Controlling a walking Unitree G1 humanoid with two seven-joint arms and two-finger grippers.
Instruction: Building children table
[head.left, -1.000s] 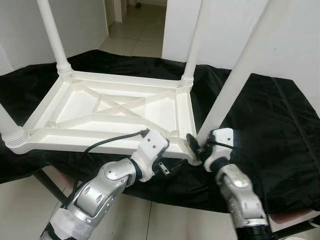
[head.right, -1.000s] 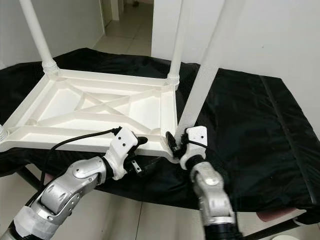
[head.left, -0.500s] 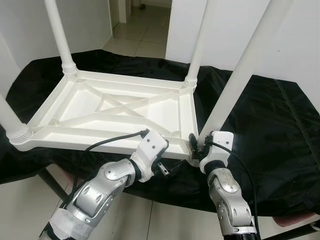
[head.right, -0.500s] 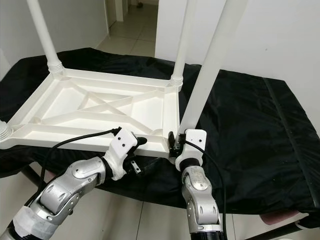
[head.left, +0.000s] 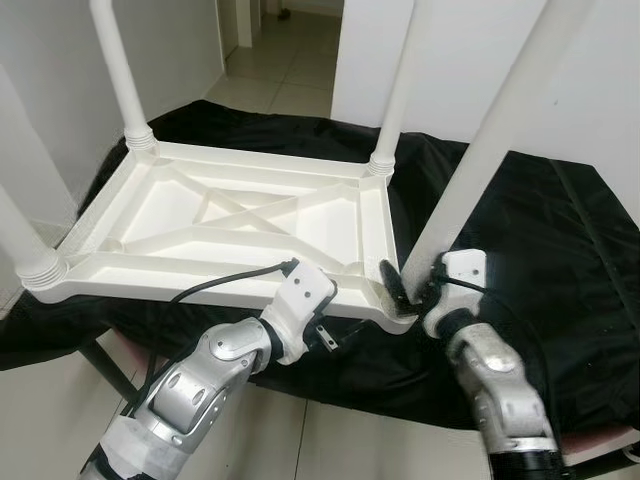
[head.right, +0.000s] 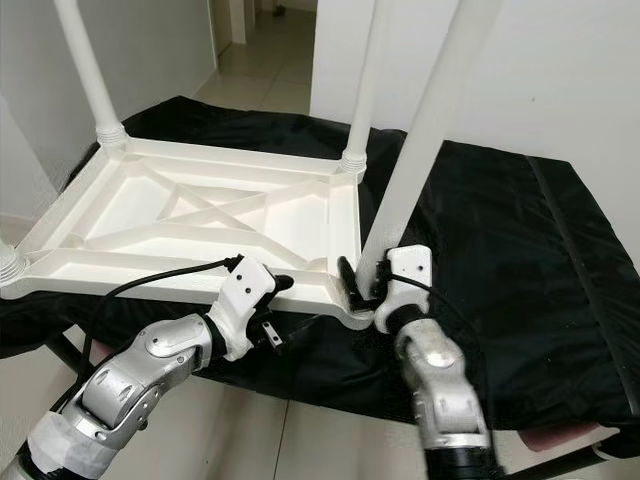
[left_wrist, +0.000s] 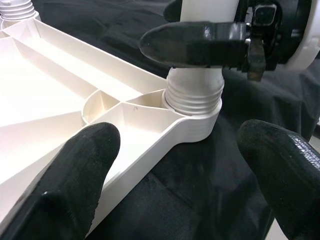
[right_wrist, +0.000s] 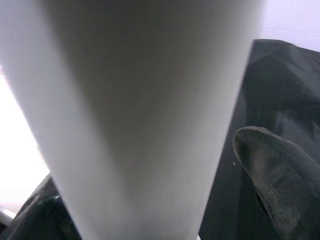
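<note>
Left eye view shows a white plastic children's table (head.left: 240, 225) lying upside down on a black cloth (head.left: 540, 230) that covers a low support, its ribbed underside facing up and its white legs rising from the corner sockets. At the near corner on the robot's right, the right gripper (head.left: 410, 291) holds its two black fingers open around the base of the near-right leg (head.left: 480, 150), just above the threaded collar where that leg enters the corner socket (left_wrist: 192, 107); the right wrist view has the leg close between the fingers, one fingertip (right_wrist: 272, 180) beside it. The left gripper (left_wrist: 180, 165) hovers at the table's near edge, its fingers spread wide and holding nothing, one on either side of that same corner, apart from the plastic. A black cable (head.left: 215, 283) runs along the left arm across the table's front rim. Beyond the table, a tiled floor (head.left: 280, 60) leads off through a doorway between white walls
</note>
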